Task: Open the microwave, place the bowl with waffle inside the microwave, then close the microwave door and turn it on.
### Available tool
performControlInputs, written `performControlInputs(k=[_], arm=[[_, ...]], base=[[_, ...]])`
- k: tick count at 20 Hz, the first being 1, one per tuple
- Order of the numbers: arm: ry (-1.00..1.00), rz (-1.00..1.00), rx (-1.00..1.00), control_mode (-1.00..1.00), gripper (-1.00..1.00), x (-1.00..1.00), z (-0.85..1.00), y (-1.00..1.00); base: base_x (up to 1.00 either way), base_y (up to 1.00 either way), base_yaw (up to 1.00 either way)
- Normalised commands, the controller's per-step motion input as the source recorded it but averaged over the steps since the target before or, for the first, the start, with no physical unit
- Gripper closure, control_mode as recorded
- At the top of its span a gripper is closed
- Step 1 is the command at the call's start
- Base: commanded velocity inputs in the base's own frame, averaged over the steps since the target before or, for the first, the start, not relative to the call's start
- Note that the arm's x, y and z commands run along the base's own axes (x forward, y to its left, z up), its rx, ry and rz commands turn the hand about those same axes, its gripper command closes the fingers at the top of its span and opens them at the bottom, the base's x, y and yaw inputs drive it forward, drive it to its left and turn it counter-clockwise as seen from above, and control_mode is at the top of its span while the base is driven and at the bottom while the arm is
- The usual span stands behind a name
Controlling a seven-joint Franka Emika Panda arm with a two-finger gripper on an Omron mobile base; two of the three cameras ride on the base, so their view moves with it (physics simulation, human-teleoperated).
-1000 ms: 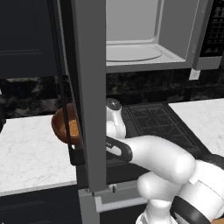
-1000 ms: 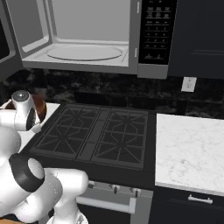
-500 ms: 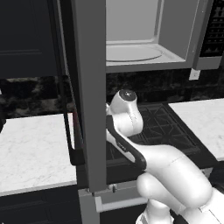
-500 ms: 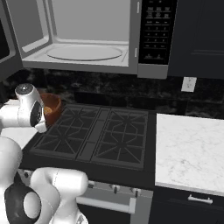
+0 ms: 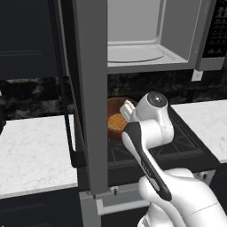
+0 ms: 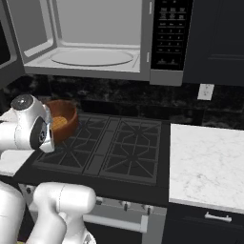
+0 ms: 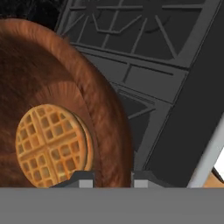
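The reddish-brown bowl [image 7: 65, 87] hangs tilted over the left burners of the stove, with the golden waffle [image 7: 50, 146] lying inside it. My gripper [image 7: 113, 178] is shut on the bowl's near rim, one fingertip inside and one outside. In the right base view the bowl [image 6: 66, 116] and waffle [image 6: 59, 123] sit just right of my wrist, below the open microwave [image 6: 95, 43]. In the left base view the bowl [image 5: 116, 105] and waffle [image 5: 115, 122] show just right of the microwave door [image 5: 91, 88], which stands swung open and edge-on. The microwave [image 5: 146, 40] cavity is pale grey with a round turntable.
A black gas stove [image 6: 119, 147] lies under the bowl. White marble counters [image 6: 209, 162] [image 5: 35, 146] flank it. The black button panel [image 6: 169, 33] is right of the cavity, and a wall outlet [image 6: 206, 91] is at the back right. The open door's handle [image 5: 68, 119] hangs near the arm.
My arm has swung right with the bowl, from over the left counter behind the open door to above the stove's left burners. The grip has stayed the same.
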Motion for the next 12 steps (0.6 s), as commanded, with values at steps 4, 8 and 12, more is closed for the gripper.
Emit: performControlInputs(k=[4, 8, 12], arm=[[-0.12, -0.12, 0.04, -1.0, 1.0, -0.45, 0.75, -0.49], [-0.18, -0.12, 0.03, -1.0, 1.0, -0.34, 0.96, -0.38], [-0.05, -0.04, 0.0, -1.0, 1.0, -0.25, 0.94, -0.15]], base=[[0.0, 0.0, 0.0], [0.0, 0.0, 0.0], [0.0, 0.0, 0.0]])
